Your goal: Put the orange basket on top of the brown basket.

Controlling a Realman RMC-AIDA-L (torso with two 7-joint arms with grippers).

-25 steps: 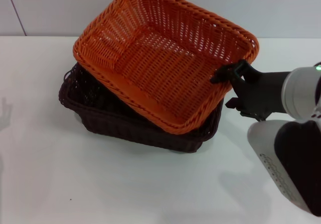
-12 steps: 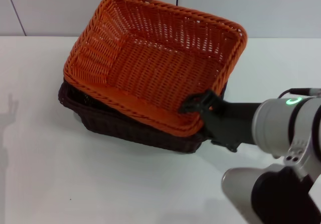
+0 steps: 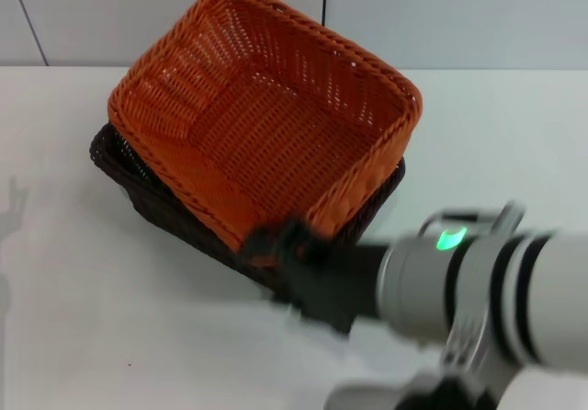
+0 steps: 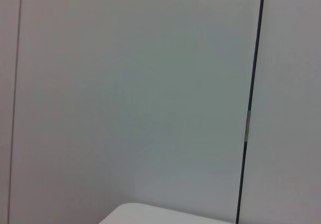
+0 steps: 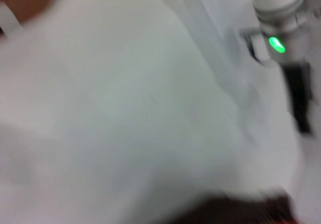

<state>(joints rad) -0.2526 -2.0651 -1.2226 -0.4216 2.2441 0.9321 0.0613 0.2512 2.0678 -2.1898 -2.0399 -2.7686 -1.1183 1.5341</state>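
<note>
The orange basket (image 3: 266,125) lies tilted in and on the brown basket (image 3: 118,164) in the middle of the white table, its far side raised. Only the brown basket's left rim and near right side show. My right gripper (image 3: 276,244) is at the orange basket's near corner, motion-blurred, its jaws part open at the braided rim. The right arm (image 3: 478,281) reaches in from the lower right. The right wrist view is blurred and shows mostly white table. The left gripper is out of view.
The white table (image 3: 83,318) stretches around the baskets, with a pale wall (image 3: 459,15) behind. The left wrist view shows only that wall (image 4: 130,93) and a bit of table edge (image 4: 145,214). An arm segment with a green light (image 5: 276,44) shows in the right wrist view.
My right gripper has swung left and toward me along the table, turning the orange basket with it. The brown basket has shifted and turned a little too.
</note>
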